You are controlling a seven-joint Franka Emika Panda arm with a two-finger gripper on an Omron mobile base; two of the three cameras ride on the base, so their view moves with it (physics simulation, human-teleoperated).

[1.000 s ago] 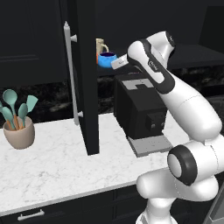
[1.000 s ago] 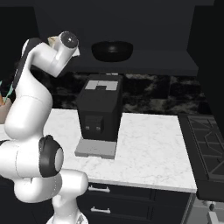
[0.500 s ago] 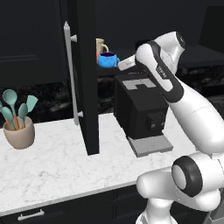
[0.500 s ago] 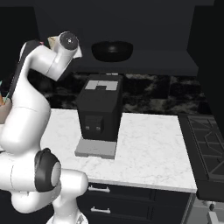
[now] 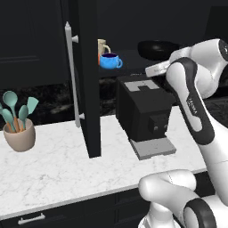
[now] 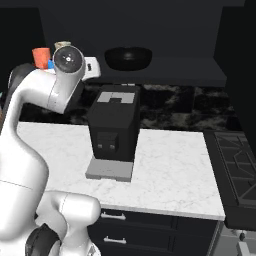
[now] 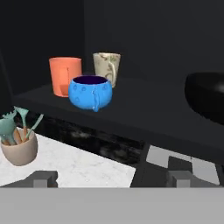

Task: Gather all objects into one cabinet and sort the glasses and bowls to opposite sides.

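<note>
**Three mugs grouped at the shelf's left end, bowl near the middle**

You see the gripper (image 7: 111, 178) from the hand view with its two dark fingertips (image 7: 43, 178) spread wide apart and nothing between them; it holds nothing. It sits back from the shelf (image 7: 144, 116), above the black coffee machine (image 5: 144, 111).

On the cabinet's dark shelf, the blue mug (image 7: 90, 92) stands nearest the front edge, upright, its handle turned toward you. Just behind it, toward the back, the orange mug (image 7: 65, 76) stands on the left and the cream mug (image 7: 107, 68) on the right, close beside each other. In the left base view the blue mug (image 5: 110, 60) shows just past the open cabinet door (image 5: 87, 75), with the cream mug (image 5: 103, 46) behind it.

The black bowl (image 6: 127, 57) rests on the same shelf near its middle, well apart from the mugs.

On the worktop (image 5: 58, 164), near its left edge, a beige pot of teal utensils (image 5: 18, 129) stands upright.
</note>
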